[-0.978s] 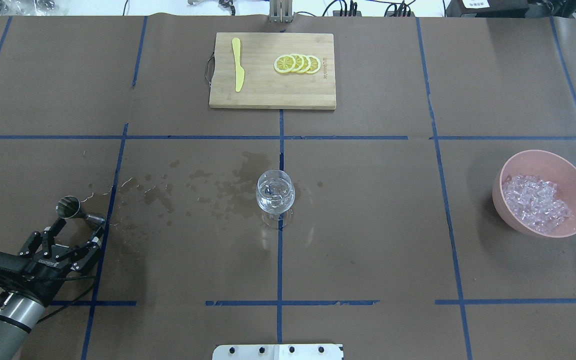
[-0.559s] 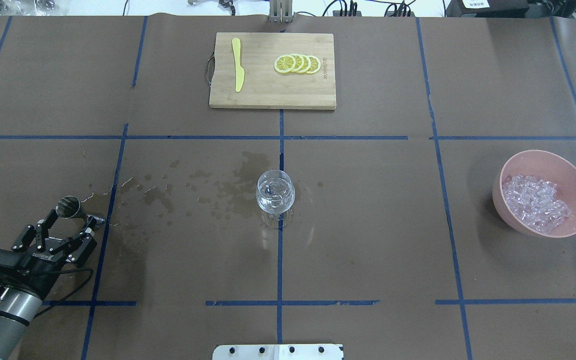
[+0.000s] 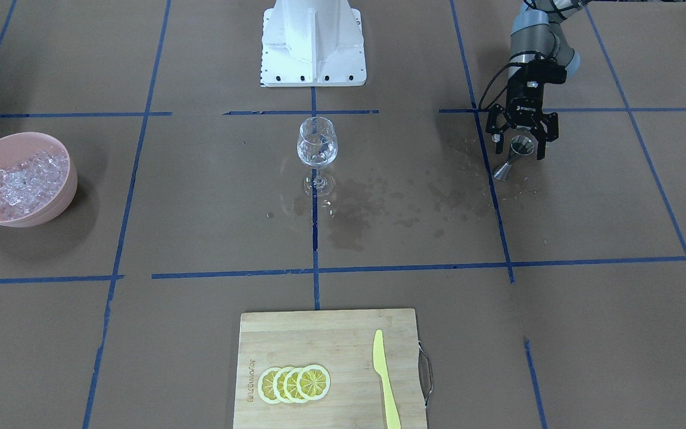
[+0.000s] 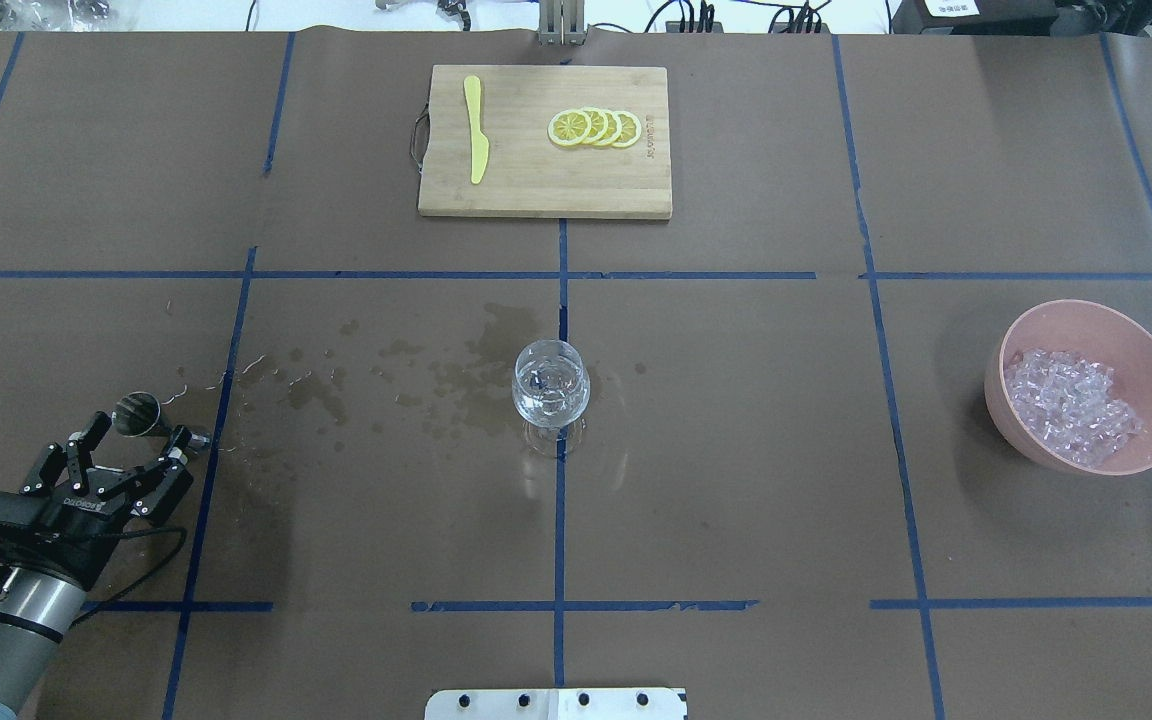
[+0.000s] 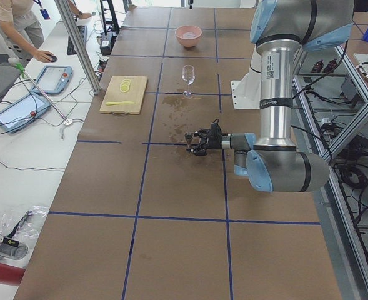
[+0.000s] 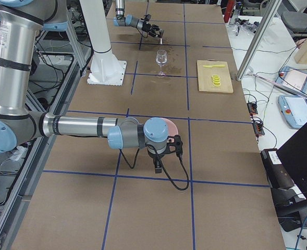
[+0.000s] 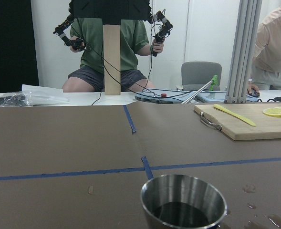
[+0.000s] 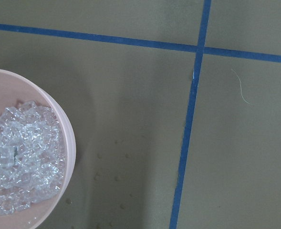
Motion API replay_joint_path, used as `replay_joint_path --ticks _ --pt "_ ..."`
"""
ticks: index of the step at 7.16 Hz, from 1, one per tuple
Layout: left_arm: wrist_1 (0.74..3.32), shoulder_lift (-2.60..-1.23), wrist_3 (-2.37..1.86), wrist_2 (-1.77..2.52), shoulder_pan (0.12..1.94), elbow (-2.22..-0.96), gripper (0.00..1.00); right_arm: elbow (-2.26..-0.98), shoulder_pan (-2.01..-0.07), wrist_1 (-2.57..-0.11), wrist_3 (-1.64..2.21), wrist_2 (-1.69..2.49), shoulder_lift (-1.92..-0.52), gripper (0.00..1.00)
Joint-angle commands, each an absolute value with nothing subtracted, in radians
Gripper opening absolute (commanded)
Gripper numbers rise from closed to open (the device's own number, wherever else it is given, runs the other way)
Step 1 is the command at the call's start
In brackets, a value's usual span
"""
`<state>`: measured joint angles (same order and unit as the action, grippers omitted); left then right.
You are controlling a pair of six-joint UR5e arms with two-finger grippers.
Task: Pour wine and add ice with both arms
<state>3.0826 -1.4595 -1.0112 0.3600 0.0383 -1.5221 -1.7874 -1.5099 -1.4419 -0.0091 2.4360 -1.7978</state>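
Note:
A clear wine glass (image 4: 551, 385) stands at the table's middle with a little colourless wine (image 3: 316, 156) in it. A steel jigger (image 4: 139, 414) stands at the near left; it fills the bottom of the left wrist view (image 7: 183, 202). My left gripper (image 4: 139, 440) is open, its fingertips to either side of the jigger and not gripping it. The ice (image 4: 1071, 405) lies heaped in a pink bowl (image 4: 1151, 370) at the right. My right gripper (image 6: 158, 165) shows in the exterior right view, beside the bowl; it is open.
A wooden cutting board (image 4: 544, 190) at the far middle holds lemon slices (image 4: 595, 128) and a yellow knife (image 4: 477, 130). Wet splashes (image 4: 416, 375) spread between the jigger and the glass. The white pedestal base (image 3: 313, 42) stands at the robot's side.
My left gripper has barely moved, still open. The jigger, the glass and the bowl have not moved.

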Motion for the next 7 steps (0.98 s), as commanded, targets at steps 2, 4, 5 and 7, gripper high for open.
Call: replay_joint_path --ticks 2,4,5,7 --pt "3.082 -1.514 -1.009 0.36 0.061 -1.465 0.9 -1.787 -1.511 -1.442 -0.008 2.436 -1.798 1.0" --pt "3.082 -1.516 -1.009 0.362 0.061 -1.453 0.78 -1.787 -1.511 -1.442 -0.008 2.436 -1.798 1.0" --pt "3.082 -1.516 -1.009 0.364 0.063 -1.451 0.73 -1.787 -1.509 -1.442 -0.008 2.436 -1.798 1.0" --pt "3.083 -1.52 -0.982 0.365 0.064 -1.451 0.49 -1.789 -1.511 -1.442 -0.005 2.437 -1.798 1.0"
